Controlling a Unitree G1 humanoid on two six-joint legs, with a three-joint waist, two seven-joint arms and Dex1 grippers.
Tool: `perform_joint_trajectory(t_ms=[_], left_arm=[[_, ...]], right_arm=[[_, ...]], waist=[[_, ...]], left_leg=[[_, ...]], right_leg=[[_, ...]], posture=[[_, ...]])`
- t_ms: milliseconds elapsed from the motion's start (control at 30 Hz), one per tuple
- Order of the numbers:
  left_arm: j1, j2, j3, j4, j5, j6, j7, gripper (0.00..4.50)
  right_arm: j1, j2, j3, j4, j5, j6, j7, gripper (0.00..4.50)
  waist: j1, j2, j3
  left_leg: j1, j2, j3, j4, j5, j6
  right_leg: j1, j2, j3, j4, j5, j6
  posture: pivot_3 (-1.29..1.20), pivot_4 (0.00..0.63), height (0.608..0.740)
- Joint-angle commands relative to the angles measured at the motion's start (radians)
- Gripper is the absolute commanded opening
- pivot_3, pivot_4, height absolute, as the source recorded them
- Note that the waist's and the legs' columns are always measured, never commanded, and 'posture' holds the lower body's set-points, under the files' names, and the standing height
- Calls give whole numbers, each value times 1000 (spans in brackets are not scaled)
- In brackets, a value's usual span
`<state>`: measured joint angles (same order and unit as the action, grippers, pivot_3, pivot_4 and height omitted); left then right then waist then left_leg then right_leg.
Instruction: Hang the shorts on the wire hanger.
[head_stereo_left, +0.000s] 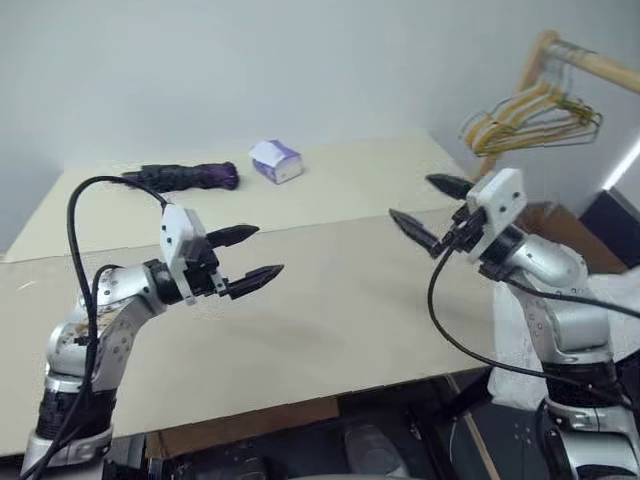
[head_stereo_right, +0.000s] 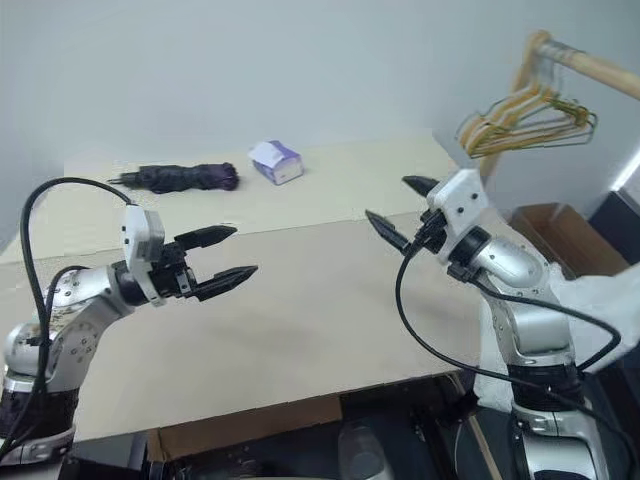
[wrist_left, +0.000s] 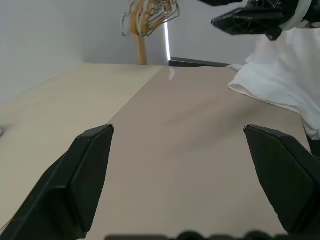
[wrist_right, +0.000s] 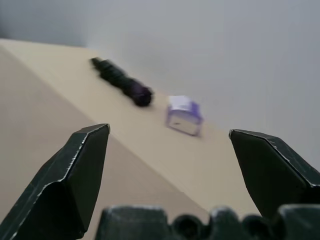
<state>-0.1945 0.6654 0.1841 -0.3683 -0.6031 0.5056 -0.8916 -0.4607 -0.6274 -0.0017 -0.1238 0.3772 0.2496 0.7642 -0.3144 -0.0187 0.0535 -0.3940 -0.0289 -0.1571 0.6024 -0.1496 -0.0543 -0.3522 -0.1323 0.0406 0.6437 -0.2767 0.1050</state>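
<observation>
The white shorts (wrist_left: 280, 75) lie crumpled at the table's right edge, partly behind my right arm (head_stereo_right: 600, 300). The wire hanger is on the wooden rail at the far right. My left gripper (head_stereo_left: 268, 250) hovers open above the table's left half, pointing right, with nothing between its fingers. My right gripper (head_stereo_left: 410, 196) hovers open over the right half, pointing left toward the left one, also empty. The shorts lie to the right of the right gripper, which does not touch them. The wrist views show each gripper's jaws spread wide over the bare tabletop.
A beige table (head_stereo_left: 330, 300) spans the scene. At its far side lie a folded black-and-purple umbrella (head_stereo_left: 185, 177) and a small purple-white tissue pack (head_stereo_left: 276, 160). A bunch of yellow and green hangers (head_stereo_left: 525, 112) hangs from a wooden rail (head_stereo_left: 600, 65) at the far right. A brown box (head_stereo_left: 545, 215) stands below.
</observation>
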Motion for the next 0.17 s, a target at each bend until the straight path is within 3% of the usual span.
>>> perform_joint_trajectory(t_ms=[33, 167], left_arm=[[54, 14, 50, -101, -32, 15, 36, 4500], [85, 10, 58, -129, -30, 13, 67, 4500]], right_arm=[[-61, -18, 45, 49, 17, -21, 163, 4464], [-64, -6, 53, 59, -4, -27, 189, 4464]], waist=[[35, 1, 1], [90, 2, 1]], left_leg=[[0, 0, 0, 0, 0, 0], [-1, 0, 0, -3, 0, 0]], right_leg=[[-1, 0, 0, 0, -1, -1], [-3, 0, 0, 0, 0, -2]], posture=[[-135, 0, 740], [-135, 0, 740]])
